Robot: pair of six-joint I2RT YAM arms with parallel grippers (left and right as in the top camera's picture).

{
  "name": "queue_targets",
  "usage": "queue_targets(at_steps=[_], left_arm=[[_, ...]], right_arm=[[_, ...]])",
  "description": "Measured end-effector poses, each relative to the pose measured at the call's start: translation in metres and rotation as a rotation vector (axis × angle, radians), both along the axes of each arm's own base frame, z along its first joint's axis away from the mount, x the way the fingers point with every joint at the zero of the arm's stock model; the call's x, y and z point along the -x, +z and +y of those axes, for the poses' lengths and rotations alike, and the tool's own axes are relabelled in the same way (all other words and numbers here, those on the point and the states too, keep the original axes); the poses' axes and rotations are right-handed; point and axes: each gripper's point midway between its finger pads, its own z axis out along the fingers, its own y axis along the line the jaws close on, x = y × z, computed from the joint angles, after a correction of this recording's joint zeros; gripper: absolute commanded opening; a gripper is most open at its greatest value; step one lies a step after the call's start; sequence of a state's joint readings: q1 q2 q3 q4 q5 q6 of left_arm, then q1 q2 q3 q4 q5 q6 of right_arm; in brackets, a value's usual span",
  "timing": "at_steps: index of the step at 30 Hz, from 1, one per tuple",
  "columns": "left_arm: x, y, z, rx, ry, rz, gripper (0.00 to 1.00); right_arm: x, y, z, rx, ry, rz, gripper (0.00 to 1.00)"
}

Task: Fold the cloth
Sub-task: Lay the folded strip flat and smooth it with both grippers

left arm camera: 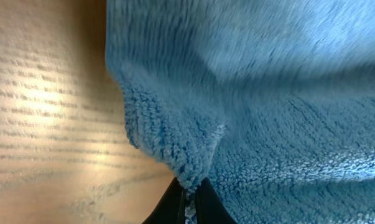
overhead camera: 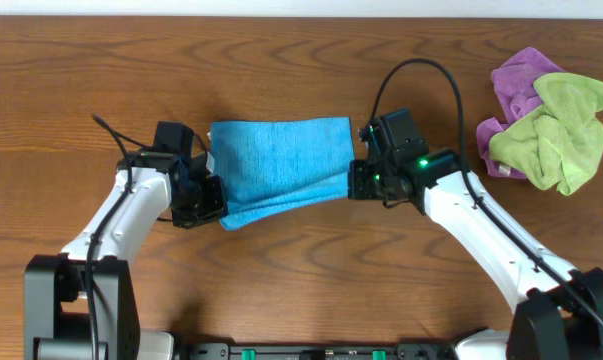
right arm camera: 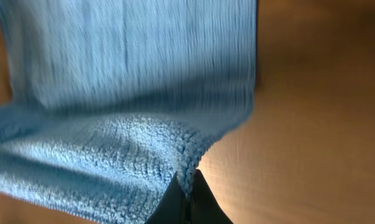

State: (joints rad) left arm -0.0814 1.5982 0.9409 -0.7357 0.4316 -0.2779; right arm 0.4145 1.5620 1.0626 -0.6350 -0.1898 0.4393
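I have the blue terry cloth at the middle of the wooden bench, stretched between my two arms. The left pincer is clamped on the cloth's near-left corner. In the left wrist view, its dark fingertips are pressed together with a tuft of blue pile pinched between them. The right pincer is closed the same way on the near-right corner, and its wrist view shows the fabric bunching into the closed tips. The near edge is raised off the wood and sags a little between the two grips, casting a shadow on the flat part behind it. The far edge lies straight on the bench. Well apart, at the bench's right end, a purple cloth and a lime-green cloth sit crumpled together, the green one lying partly over the purple.
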Motion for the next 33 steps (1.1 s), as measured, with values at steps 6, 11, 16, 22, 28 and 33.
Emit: queue_targets(at_steps=[6,11,16,22,28,33], left_arm=[[-0.029,0.008,-0.001,0.01,0.073,-0.108,0.06],[-0.064,0.018,-0.001,0.026,0.135,-0.238,0.06],[-0.089,0.028,0.002,0.025,0.191,-0.333,0.06],[-0.111,0.038,0.01,0.0,0.253,-0.424,0.06],[-0.135,0.042,0.014,-0.006,0.295,-0.51,0.06],[-0.145,0.022,0.013,-0.01,0.304,-0.5,0.06]], right_arm=[[-0.034,0.015,0.001,0.007,-0.033,-0.162,0.01],[-0.056,0.029,0.001,0.017,-0.035,-0.28,0.01],[-0.072,0.027,0.001,0.045,-0.032,-0.338,0.01],[-0.09,0.013,0.004,0.064,-0.026,-0.378,0.01],[-0.107,0.016,0.006,0.071,-0.039,-0.451,0.01],[-0.119,0.007,0.005,0.072,-0.051,-0.471,0.01]])
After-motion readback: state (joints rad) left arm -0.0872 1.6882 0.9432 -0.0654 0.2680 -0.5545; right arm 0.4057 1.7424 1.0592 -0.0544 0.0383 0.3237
